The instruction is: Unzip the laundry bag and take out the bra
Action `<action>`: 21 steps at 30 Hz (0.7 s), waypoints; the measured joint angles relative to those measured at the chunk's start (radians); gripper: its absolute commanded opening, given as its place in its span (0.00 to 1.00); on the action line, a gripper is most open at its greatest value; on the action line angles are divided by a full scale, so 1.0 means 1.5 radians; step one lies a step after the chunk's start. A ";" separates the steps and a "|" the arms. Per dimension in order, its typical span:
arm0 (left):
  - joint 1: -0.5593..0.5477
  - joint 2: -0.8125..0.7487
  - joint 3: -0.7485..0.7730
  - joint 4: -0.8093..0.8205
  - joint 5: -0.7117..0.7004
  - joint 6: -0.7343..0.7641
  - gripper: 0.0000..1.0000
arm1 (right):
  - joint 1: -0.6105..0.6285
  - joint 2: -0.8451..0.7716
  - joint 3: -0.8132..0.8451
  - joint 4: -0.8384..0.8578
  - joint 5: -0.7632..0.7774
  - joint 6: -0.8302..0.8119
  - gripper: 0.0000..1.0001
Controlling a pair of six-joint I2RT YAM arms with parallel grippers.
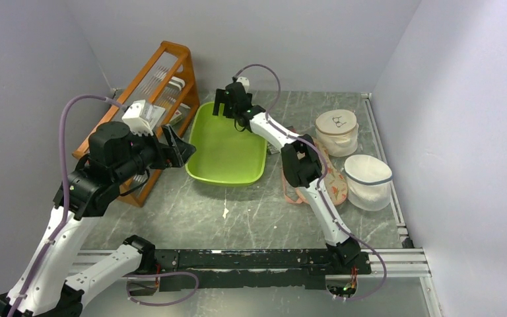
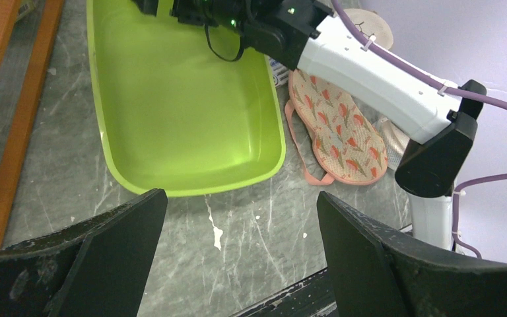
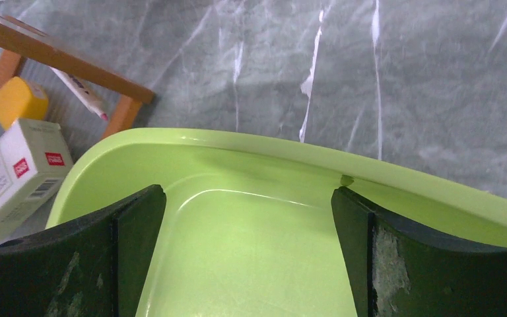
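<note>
Left fingers: spread wide, empty, left of green tray. Laundry bag: flat on surface right of tray, long axis near-to-far; bra unseen. Right fingers: wide apart, empty, over tray's far rim; bag lies near-right of them.

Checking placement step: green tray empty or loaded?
Empty. The green tray shows a bare floor in all views; the right gripper hangs open over its far end, holding nothing.
</note>
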 measured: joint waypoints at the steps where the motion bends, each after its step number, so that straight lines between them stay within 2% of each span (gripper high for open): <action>1: 0.000 0.002 0.000 0.000 0.002 -0.001 0.96 | -0.003 0.003 0.012 -0.002 -0.009 -0.005 1.00; 6: 0.000 -0.001 -0.019 0.006 0.009 -0.014 0.96 | -0.011 -0.037 -0.002 -0.027 -0.054 -0.026 1.00; 10: 0.000 -0.012 -0.062 0.028 0.016 -0.023 0.96 | -0.010 -0.164 -0.106 -0.061 -0.105 -0.063 1.00; 17: 0.000 -0.004 -0.093 0.049 0.026 -0.009 0.96 | -0.008 -0.601 -0.560 0.002 -0.154 -0.116 1.00; 21: 0.000 -0.003 -0.096 0.069 0.029 0.010 0.96 | -0.025 -0.767 -0.749 0.015 -0.108 -0.116 1.00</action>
